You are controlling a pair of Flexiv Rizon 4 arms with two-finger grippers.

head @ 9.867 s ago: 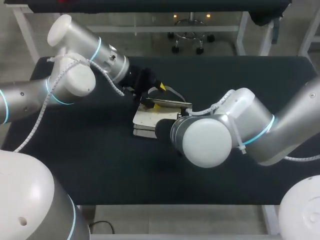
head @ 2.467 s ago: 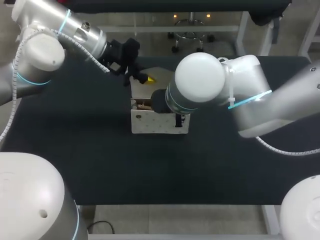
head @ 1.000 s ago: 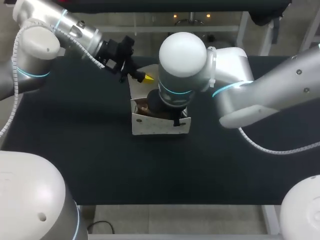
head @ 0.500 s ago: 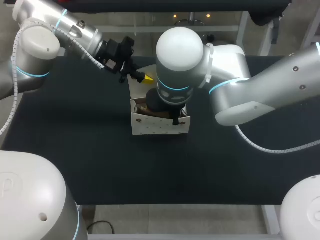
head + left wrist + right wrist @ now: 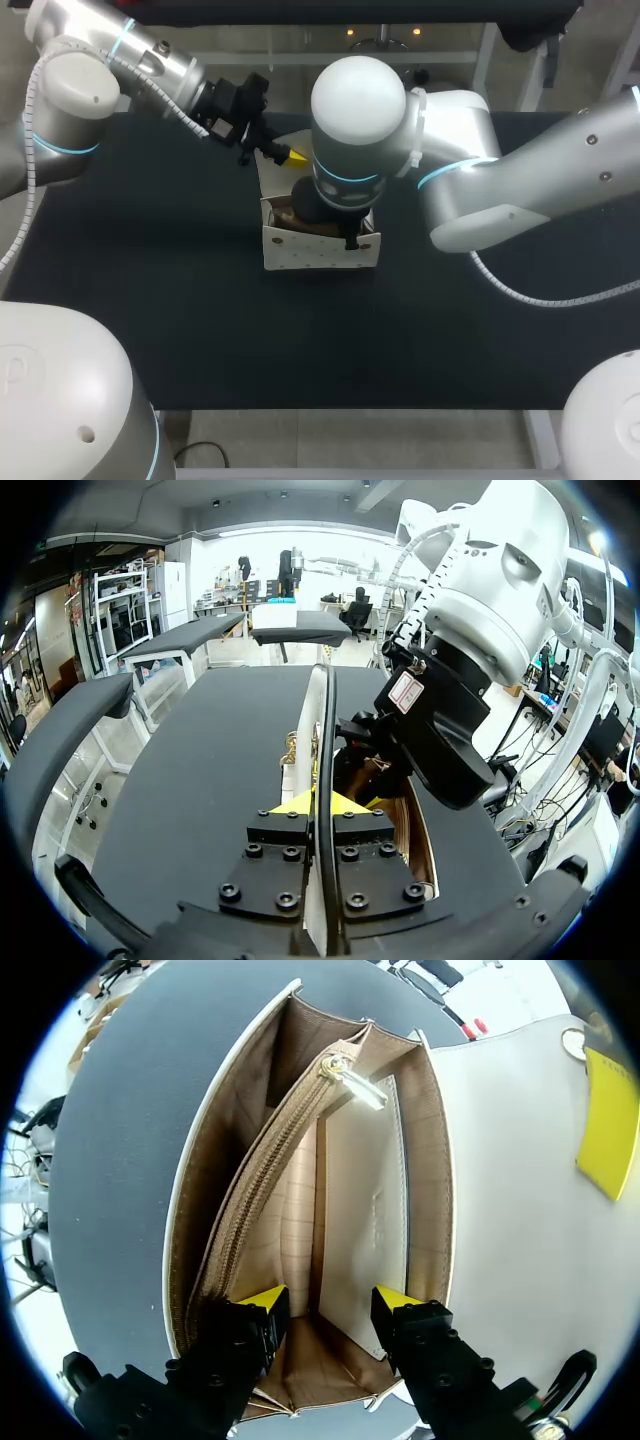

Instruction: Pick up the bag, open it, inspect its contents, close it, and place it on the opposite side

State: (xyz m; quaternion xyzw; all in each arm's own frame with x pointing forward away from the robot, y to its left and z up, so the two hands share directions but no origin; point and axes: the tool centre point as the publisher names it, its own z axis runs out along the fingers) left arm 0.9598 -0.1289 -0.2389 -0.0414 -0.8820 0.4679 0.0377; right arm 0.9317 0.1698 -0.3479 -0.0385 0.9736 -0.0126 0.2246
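Claws: left claw (image 5: 290, 156) clamped tight on the flap (image 5: 500, 1190), holding it upright at the 12 o'clock edge of the bag (image 5: 320, 255). Right claw (image 5: 330, 1302) spread wide, gripping nothing, tips just inside the bag's open mouth, zip pocket (image 5: 265, 1195) ahead of them. Bag stands mid-table (image 5: 150, 300), mouth up.

A robotics lab: white left arm (image 5: 75, 95) and right arm (image 5: 520, 185) over a black-topped workbench (image 5: 200, 330).
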